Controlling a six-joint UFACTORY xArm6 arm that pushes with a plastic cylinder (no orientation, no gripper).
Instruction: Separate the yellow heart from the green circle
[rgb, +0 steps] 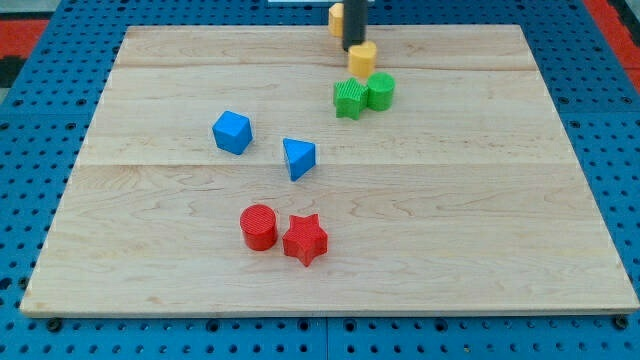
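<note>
The yellow heart (362, 58) sits near the view's top, right of centre. The green circle (381, 90) lies just below it, almost touching. A green star-like block (348, 99) touches the circle on its left. My tip (354, 46) is at the heart's upper edge, touching or nearly touching it from the view's top. A second yellow block (336, 18) lies behind the rod at the top edge, partly hidden.
A blue cube-like block (232, 132) and a blue triangular block (298, 158) lie left of centre. A red cylinder (259, 226) and a red star (305, 239) stand close together lower down. The wooden board (480, 220) lies on a blue pegboard.
</note>
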